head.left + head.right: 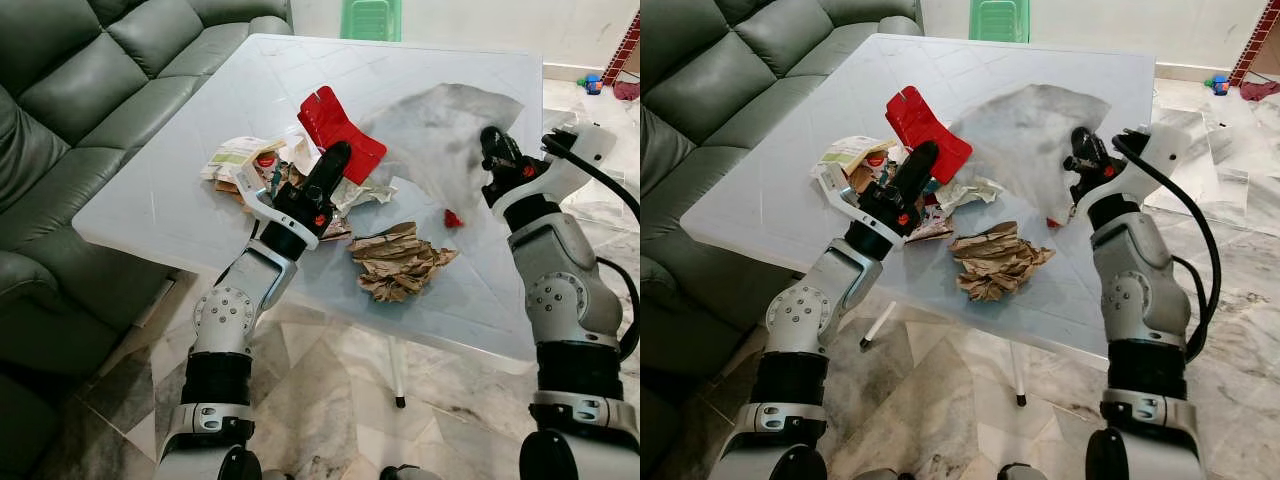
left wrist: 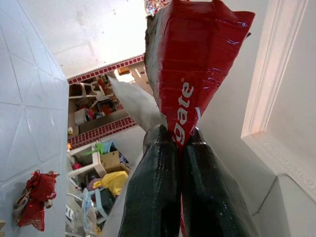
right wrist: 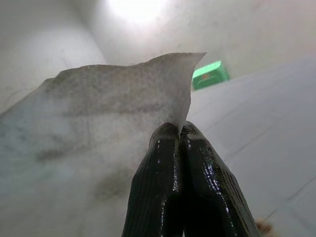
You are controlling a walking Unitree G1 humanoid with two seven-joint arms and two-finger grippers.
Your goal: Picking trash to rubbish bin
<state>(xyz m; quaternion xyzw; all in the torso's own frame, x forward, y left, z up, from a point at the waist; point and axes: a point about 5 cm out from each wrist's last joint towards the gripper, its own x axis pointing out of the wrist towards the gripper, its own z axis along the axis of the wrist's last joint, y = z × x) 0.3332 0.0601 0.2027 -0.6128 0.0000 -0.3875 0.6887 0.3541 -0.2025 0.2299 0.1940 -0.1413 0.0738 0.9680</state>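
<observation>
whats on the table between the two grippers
In the left eye view, between the left gripper and right gripper lie crumpled white paper scraps, a small red scrap and, nearer the edge, a crumpled brown paper wad.

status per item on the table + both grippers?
left gripper: shut on red toothpaste box, box lifted off the pile
right gripper: shut on edge of grey sheet, sheet raised above the table
crumpled brown paper: lying loose on white table
small red scrap: loose on table
wrapper pile: on table, untouched
</observation>
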